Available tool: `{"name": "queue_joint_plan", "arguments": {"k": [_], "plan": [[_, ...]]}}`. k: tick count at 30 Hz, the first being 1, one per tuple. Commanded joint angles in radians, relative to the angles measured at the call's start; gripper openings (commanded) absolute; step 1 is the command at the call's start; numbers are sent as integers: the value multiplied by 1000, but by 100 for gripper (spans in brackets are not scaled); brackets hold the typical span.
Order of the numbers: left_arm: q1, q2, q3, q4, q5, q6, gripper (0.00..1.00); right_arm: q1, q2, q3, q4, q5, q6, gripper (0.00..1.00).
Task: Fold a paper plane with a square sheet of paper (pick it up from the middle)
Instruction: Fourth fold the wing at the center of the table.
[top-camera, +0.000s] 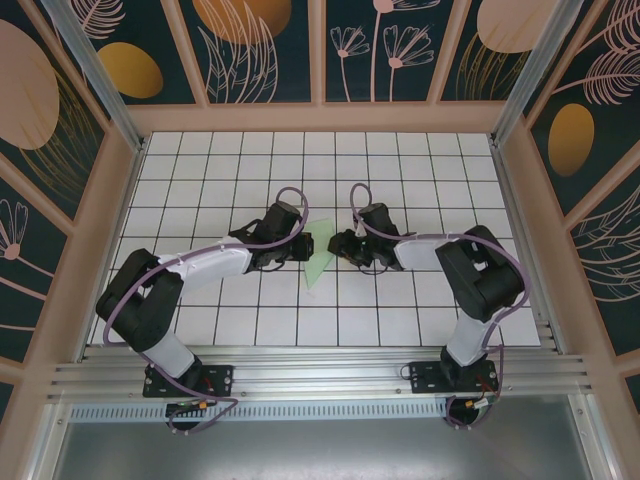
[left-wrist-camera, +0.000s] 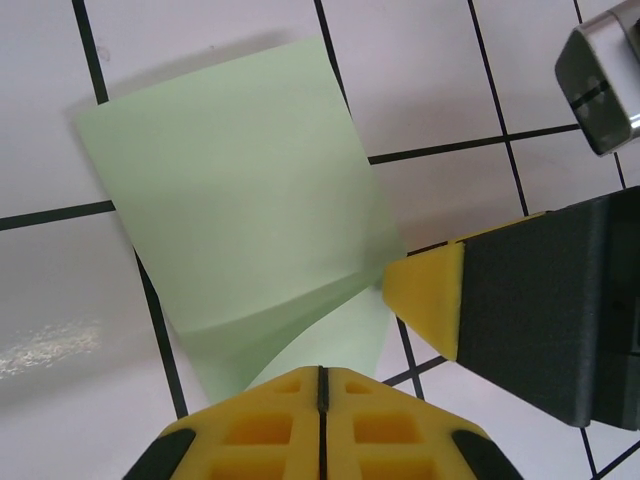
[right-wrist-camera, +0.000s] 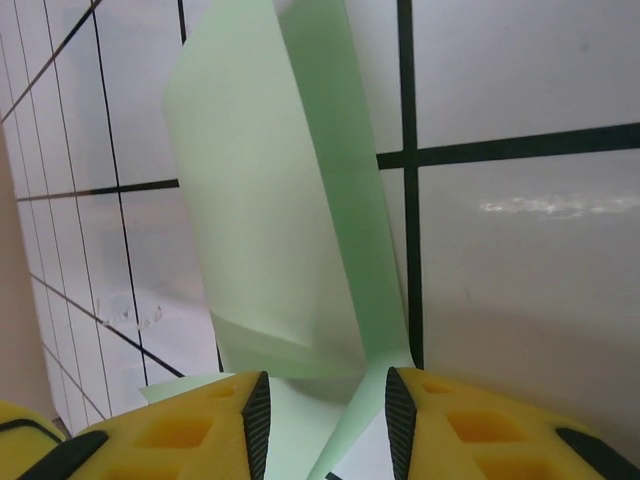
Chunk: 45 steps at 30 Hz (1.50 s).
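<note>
Pale green and partly folded, the sheet of paper (left-wrist-camera: 240, 180) sits at the middle of the tiled table (top-camera: 200, 170), right where the two arms meet nose to nose. One flap is doubled over and bows up off the tiles instead of lying flat.

The left gripper (left-wrist-camera: 322, 385) has its yellow fingers pressed tight together, and they are shut on nothing, above the sheet. The paper fans out ahead of them. The right gripper (right-wrist-camera: 325, 400) has its fingers spread, with a strip of the sheet running up through the gap and touched by neither pad as far as I can see.

From above, the paper's long line runs from the fingertips back towards the arm bases, on a slight slant. It lies between the grippers, and neither is clearly the nearer.

I'd guess the next move is to flatten or crease that raised flap. The right fingers already straddle it, so they are the better placed, while the left hand hovers above the sheet.
</note>
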Motion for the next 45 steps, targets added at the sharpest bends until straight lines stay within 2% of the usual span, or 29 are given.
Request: {"name": "queue_joint_plan", "arguments": {"k": [1,7,11,15,20,24,27,35,40,45], "plan": [[-5,6,-15,-10,16,3,8,-4,28,30,51,-82,-39,39],[-4,6,-39,8,17,-22,7,-3,51,42,93,-150,-90,39],[-4,-24,-76,69,78,-26,13,-4,65,64,53,-149,-146,38],[-5,-39,-107,97,104,-25,20,-4,82,76,39,-147,-156,25],[-7,-43,-134,119,110,-30,28,-4,87,80,40,-142,-140,15],[-19,-44,-136,118,79,-34,36,-4,72,72,66,-119,-65,9],[-42,-44,-137,113,43,-30,41,14,39,50,90,-58,28,7],[-120,-69,-179,124,-76,-16,45,112,-63,-52,124,185,300,6],[-146,-70,-210,130,-150,4,47,175,-94,-55,101,265,361,6],[-161,-73,-235,156,-179,14,46,184,-134,-55,54,314,383,6]]}}
